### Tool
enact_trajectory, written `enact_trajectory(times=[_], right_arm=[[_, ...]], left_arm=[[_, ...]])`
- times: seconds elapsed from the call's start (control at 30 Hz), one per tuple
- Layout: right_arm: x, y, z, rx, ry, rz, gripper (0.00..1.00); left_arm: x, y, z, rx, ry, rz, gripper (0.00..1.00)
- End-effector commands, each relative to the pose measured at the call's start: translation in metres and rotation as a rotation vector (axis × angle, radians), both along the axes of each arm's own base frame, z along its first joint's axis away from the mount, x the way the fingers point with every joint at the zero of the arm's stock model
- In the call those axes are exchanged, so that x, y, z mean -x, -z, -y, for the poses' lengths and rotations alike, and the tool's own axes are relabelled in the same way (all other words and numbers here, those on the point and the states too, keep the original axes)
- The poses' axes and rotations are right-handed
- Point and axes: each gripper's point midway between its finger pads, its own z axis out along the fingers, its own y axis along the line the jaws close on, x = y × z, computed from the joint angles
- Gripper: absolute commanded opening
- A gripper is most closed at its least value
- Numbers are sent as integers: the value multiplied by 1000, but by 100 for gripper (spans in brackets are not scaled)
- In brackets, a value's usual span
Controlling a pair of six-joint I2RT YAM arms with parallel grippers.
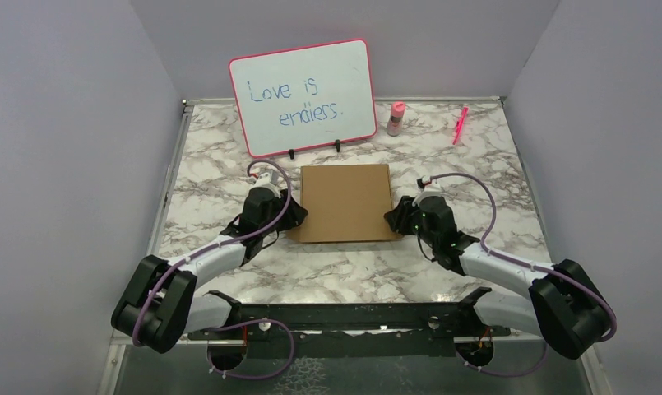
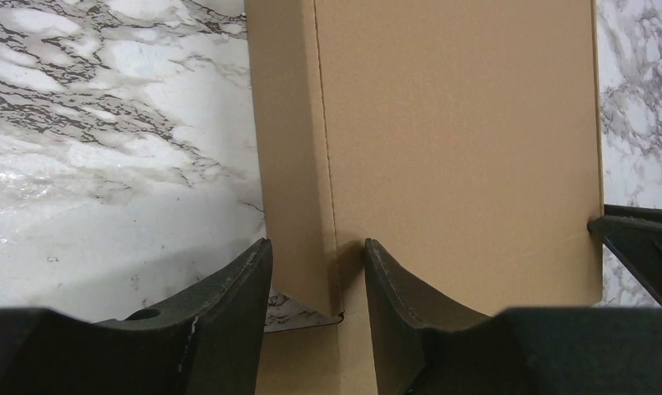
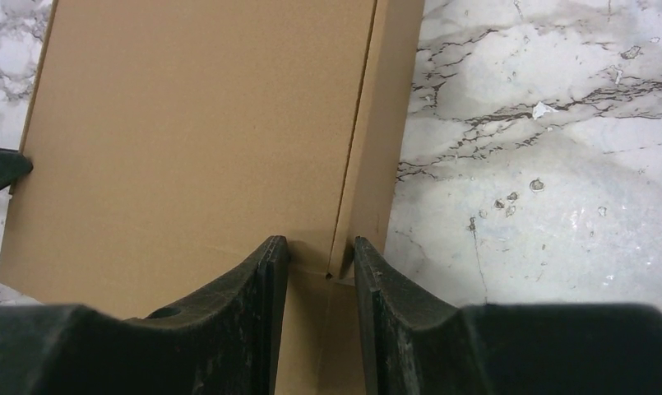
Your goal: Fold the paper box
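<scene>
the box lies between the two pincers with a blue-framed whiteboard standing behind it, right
No: the whiteboard has a pink frame, not blue, as the top view shows. The paper box does lie between the left pincer and right pincer.

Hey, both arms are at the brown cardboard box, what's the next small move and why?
Probably close both jaws a little more. The left gripper straddles the left side wall of the flat brown cardboard box, the right gripper its right side wall, each with a slight gap showing, so neither grips yet.
</scene>
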Motion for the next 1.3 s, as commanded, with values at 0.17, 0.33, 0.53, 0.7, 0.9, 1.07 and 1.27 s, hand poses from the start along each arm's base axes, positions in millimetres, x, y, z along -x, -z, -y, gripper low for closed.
enact_trajectory(times=[0.17,0.33,0.53,0.7,0.9,1.07,1.27], right_arm=[[-4,-19,-5,94,-95,25,46],[-9,-44,-15,143,-187,72,57],[3,-65,-37,174,-381,112,76],[21,-74,-66,219,-555,189,89],[42,-62,-95,381,-744,241,94],[55,-47,-112,599,-909,279,98],[67,-33,-132,874,-1009,414,98]], left_arm=[[-8,-22,-11,-71,-28,12,56],[-15,-71,-25,-116,-72,110,67],[-13,-139,-48,-230,-82,229,84],[-12,-178,-71,-358,-90,316,99],[-19,-177,-102,-480,-145,313,99],[-13,-153,-127,-482,-184,261,99],[-8,-149,-134,-502,-204,262,99]])
